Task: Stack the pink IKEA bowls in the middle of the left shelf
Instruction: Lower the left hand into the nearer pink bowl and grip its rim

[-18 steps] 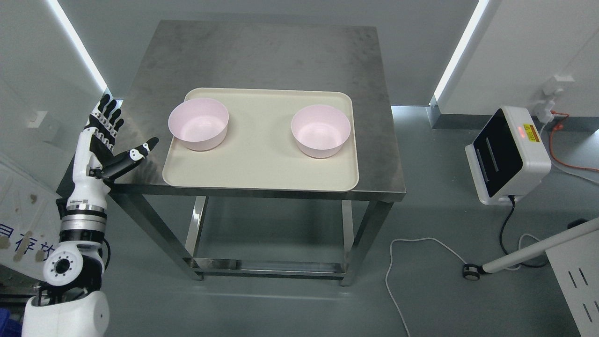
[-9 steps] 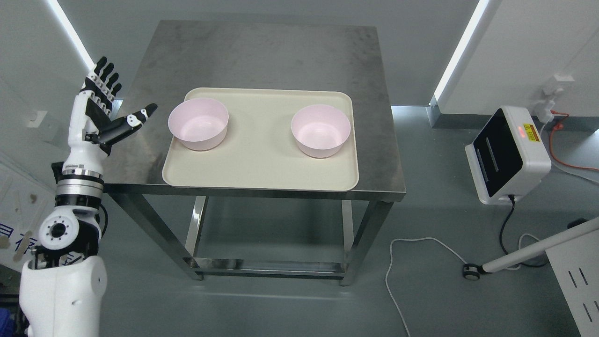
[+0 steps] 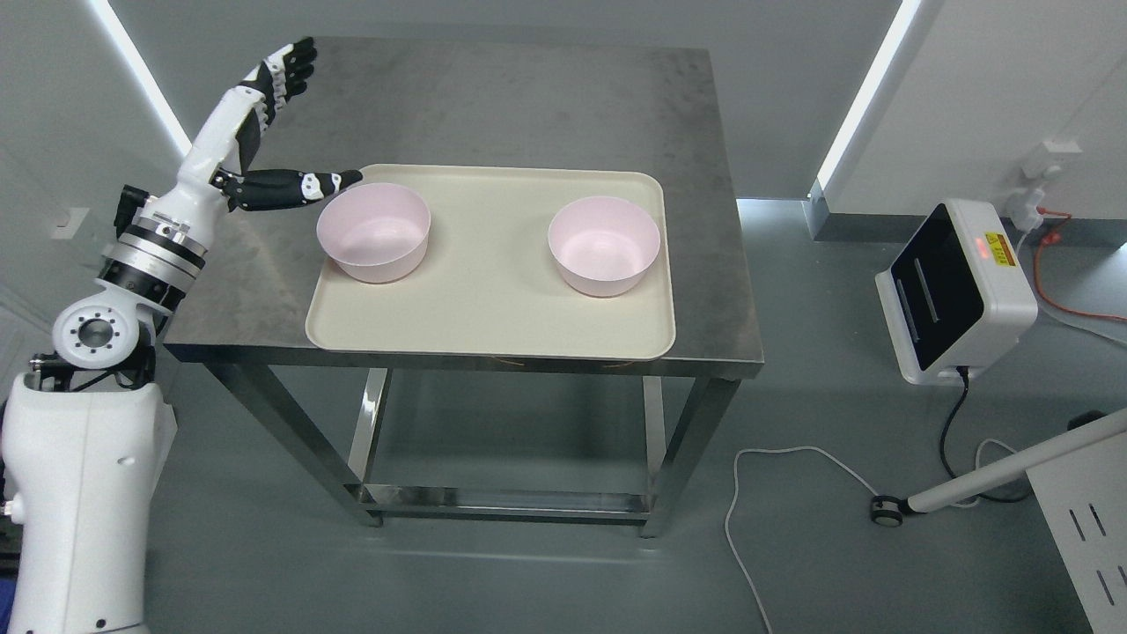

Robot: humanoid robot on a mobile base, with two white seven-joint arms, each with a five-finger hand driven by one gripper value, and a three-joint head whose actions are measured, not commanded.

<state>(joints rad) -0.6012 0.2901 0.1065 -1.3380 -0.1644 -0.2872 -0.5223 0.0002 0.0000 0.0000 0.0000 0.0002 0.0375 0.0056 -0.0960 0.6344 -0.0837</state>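
Two pink bowls sit upright and well apart on a cream tray (image 3: 493, 326) on a metal table (image 3: 493, 97): the right bowl (image 3: 604, 246) and the left bowl (image 3: 373, 232). The left hand (image 3: 255, 132) hovers just beside the left bowl, fingers spread, holding nothing, thumb near its rim.

From my head camera, the steel counter (image 3: 493, 97) lies bare behind the cream tray (image 3: 493, 299), leaving wide passage along its far half. On the tray, two pink bowls, the left bowl (image 3: 373, 232) and the right bowl (image 3: 604, 245), sit well apart, with open tray between them and in front. My left robot hand (image 3: 264, 132) hangs spread above the counter's left edge, its thumb just beside the left bowl's rim. Right of the counter, the floor carries a white box unit (image 3: 955, 291) and cables.
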